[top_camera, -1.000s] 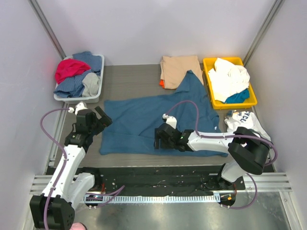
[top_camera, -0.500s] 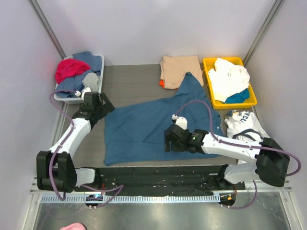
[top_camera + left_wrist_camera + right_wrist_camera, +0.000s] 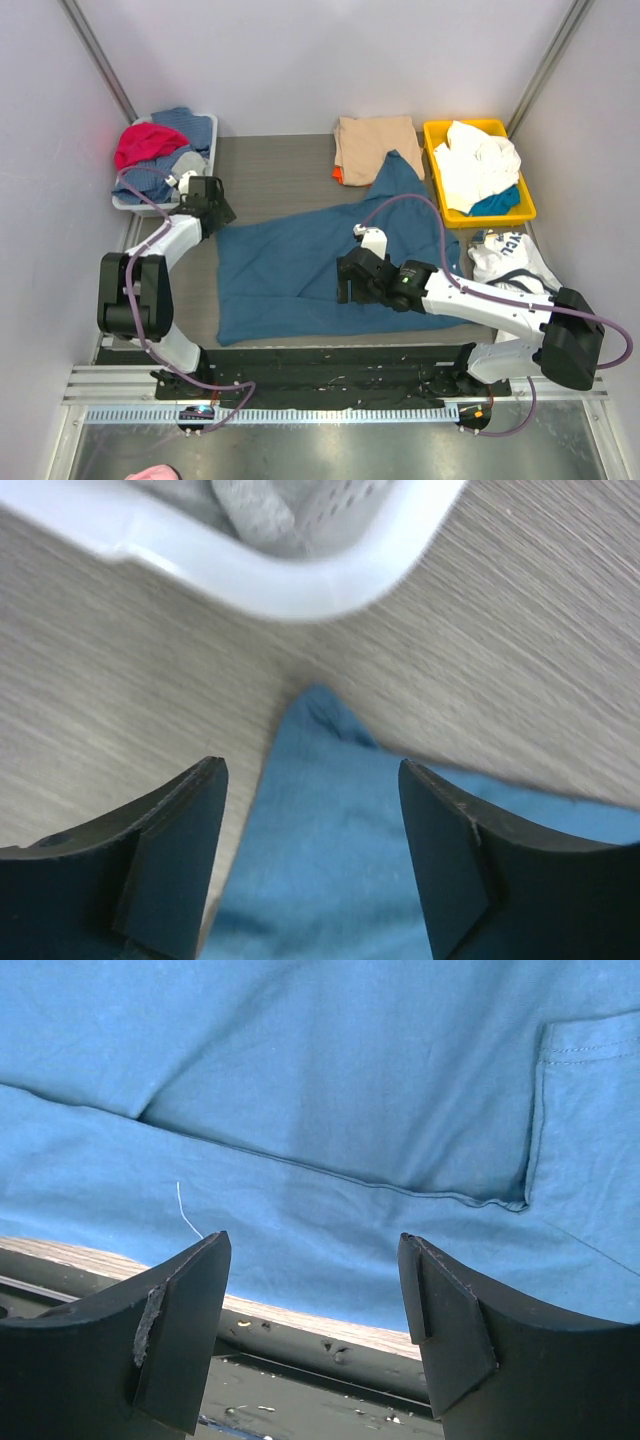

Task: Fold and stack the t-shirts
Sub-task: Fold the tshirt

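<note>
A large dark teal-blue t-shirt [image 3: 300, 270] lies spread out on the table's middle. My left gripper [image 3: 220, 213] is open just above its far-left corner; in the left wrist view that blue corner [image 3: 322, 800] lies between the open fingers of the gripper [image 3: 312, 855]. My right gripper [image 3: 343, 288] is open and empty over the shirt's near middle; its wrist view shows the gripper [image 3: 315, 1330] over the blue cloth [image 3: 330, 1100], its folded-over sleeve and its near hem. A folded tan-beige t-shirt [image 3: 375, 143] lies at the back on an orange one [image 3: 338, 177].
A white basket [image 3: 160, 205] of mixed clothes stands at the back left, close to my left gripper; its rim [image 3: 290, 585] shows in the left wrist view. A yellow bin [image 3: 443, 205] holds white clothes. A white printed shirt [image 3: 510, 255] lies right. The table's near edge [image 3: 300, 1315] is below.
My left arm has swung out toward the far left, from the shirt's left edge up to its corner by the basket. The shirt's far-left part shifted. My right gripper moved slightly right.
</note>
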Available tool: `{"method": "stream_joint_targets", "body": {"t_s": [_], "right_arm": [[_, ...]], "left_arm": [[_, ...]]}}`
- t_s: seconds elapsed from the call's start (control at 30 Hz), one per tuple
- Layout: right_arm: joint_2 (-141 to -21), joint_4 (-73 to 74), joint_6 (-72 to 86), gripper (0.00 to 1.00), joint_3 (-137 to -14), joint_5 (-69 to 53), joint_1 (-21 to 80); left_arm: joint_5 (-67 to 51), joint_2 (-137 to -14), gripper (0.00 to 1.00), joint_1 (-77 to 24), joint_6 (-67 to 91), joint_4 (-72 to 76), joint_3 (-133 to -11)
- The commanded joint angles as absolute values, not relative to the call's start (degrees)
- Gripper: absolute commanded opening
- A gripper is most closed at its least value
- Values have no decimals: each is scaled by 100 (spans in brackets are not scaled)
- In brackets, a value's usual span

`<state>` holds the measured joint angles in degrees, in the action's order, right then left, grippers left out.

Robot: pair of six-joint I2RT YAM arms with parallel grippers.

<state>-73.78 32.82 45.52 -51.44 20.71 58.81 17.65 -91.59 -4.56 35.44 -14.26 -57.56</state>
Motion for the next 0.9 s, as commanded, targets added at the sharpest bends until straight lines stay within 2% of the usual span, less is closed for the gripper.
{"method": "stream_joint_targets", "body": {"t_s": [0.0,0.3,0.7,0.77,0.87], "right_arm": [[-7304,3331,4430,76,-5238,2338,5915],[-7356,3349,4439,76,-5177,2364,5915],[-7418,3419,4421,76,-5194,2408,5915],[-7453,3428,4421,77,-5194,2408,5906],[-7488,3428,4412,76,-5203,2408,5906]], "left_arm": [[1864,-9518,72,-334,3480,-1081,-6134],[1653,-10221,60,-141,3752,-1011,-6249],[1345,-10564,51,-70,4060,-967,-6363],[1257,-10573,51,-70,4087,-967,-6372],[1213,-10512,61,-70,4104,-993,-6372]]}}
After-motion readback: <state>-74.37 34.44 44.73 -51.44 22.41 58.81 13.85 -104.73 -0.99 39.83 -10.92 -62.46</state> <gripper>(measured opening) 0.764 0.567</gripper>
